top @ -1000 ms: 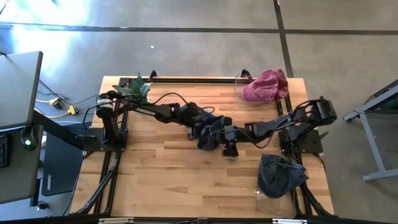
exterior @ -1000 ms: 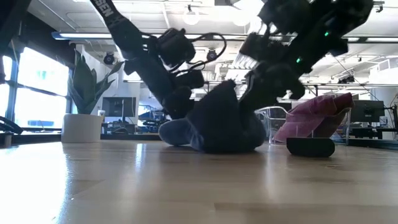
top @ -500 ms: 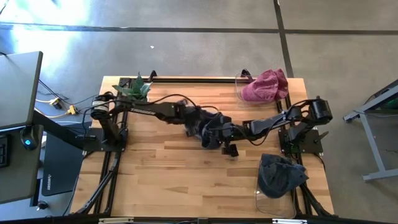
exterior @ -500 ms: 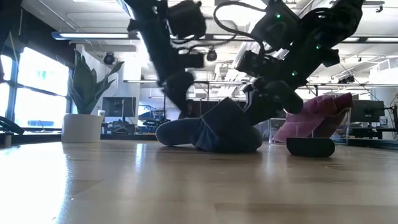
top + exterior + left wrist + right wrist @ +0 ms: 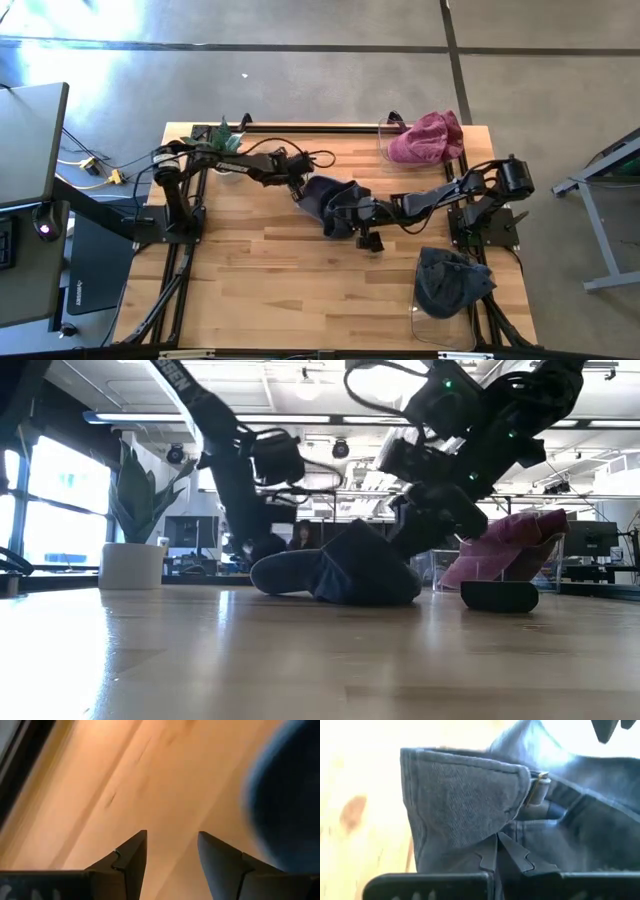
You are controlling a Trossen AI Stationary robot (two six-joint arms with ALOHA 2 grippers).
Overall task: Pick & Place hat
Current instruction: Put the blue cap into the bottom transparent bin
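In the high view, from the left: a potted green plant [image 5: 222,137] stands at the upper left corner of the pale wooden desk [image 5: 250,290]. The left claw [image 5: 297,190], left of centre, is released and empty, just beside the dark blue denim hat [image 5: 328,200]. That hat lies on the desk at the frame's centre, its strap edge pinched by the clenched right claw [image 5: 352,214]. Farther right, a crumpled pink hat [image 5: 428,136] fills a clear plastic bin at upper right; another dark hat [image 5: 450,282] sits in a clear bin at lower right. The pick looks done; letting go of the hat on the desk comes next.
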